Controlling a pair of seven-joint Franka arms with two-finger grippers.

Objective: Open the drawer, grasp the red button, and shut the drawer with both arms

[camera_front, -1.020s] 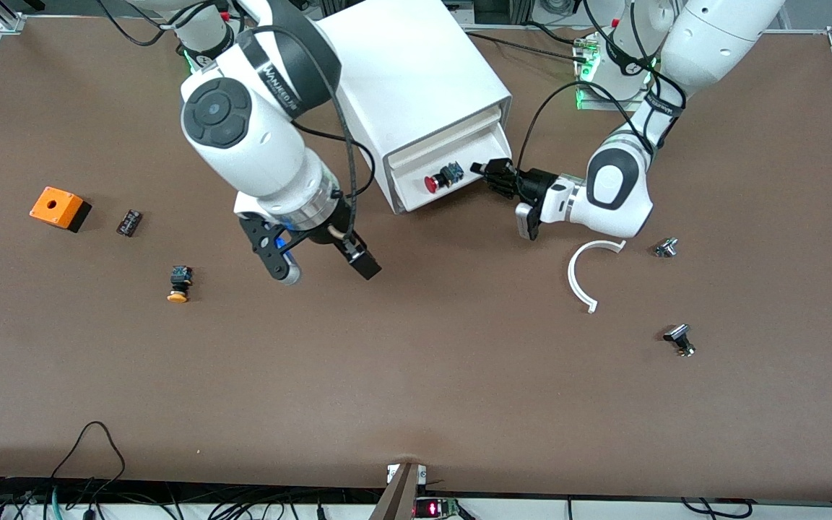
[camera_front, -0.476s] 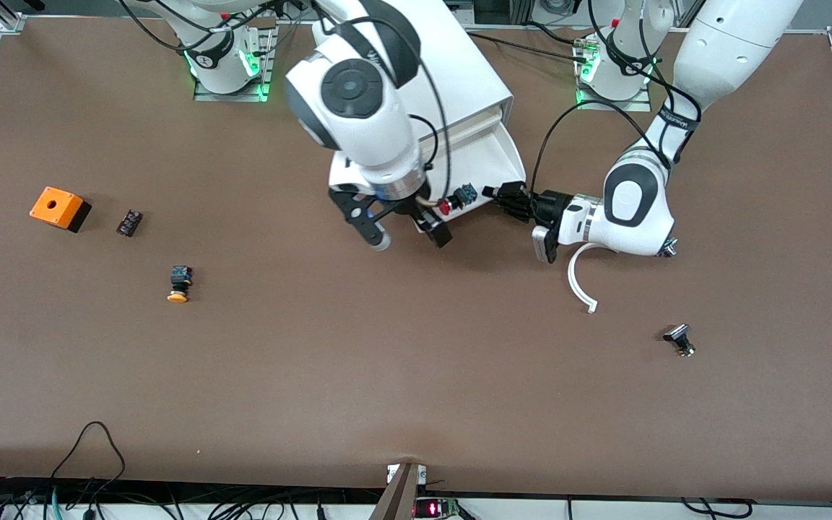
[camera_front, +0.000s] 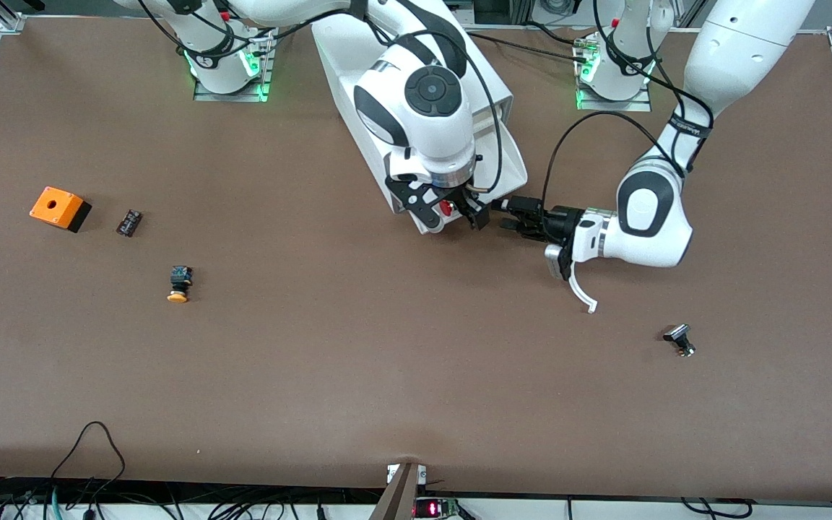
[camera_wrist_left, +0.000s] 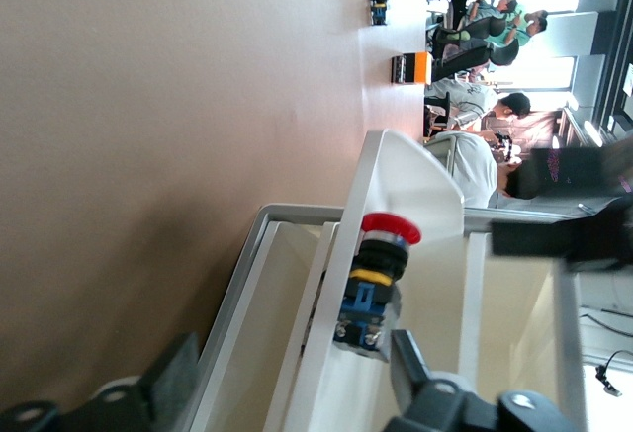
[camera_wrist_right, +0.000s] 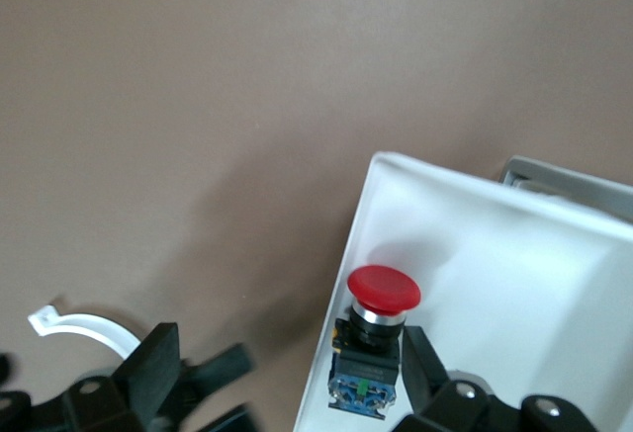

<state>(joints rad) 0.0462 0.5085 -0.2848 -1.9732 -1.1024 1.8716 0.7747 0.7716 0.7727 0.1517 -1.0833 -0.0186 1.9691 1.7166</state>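
The drawer [camera_front: 513, 167] stands pulled out of the white cabinet [camera_front: 416, 43] toward the front camera. In it, close to its front wall, lies the red-capped button [camera_front: 446, 208]. My right gripper [camera_front: 448, 211] hangs open over that front part. In the right wrist view [camera_wrist_right: 287, 363] one finger [camera_wrist_right: 420, 353] is beside the button [camera_wrist_right: 381, 328] and the other is outside the drawer's rim [camera_wrist_right: 495, 244]. My left gripper [camera_front: 508, 214] is open at the drawer's front corner toward the left arm's end. In the left wrist view [camera_wrist_left: 292, 373] the drawer's front edge [camera_wrist_left: 336, 284] runs between its fingers, with the button [camera_wrist_left: 381, 274] past it.
An orange box [camera_front: 60, 208], a small black part [camera_front: 129, 222] and a yellow-capped button [camera_front: 179, 283] lie toward the right arm's end. A white curved piece [camera_front: 581, 289] lies partly under the left wrist. A small metal part [camera_front: 679, 339] lies nearer the front camera.
The drawer has slid farther out. My left gripper drew it out and has opened. My right arm swung from over the bare table to over the drawer's front.
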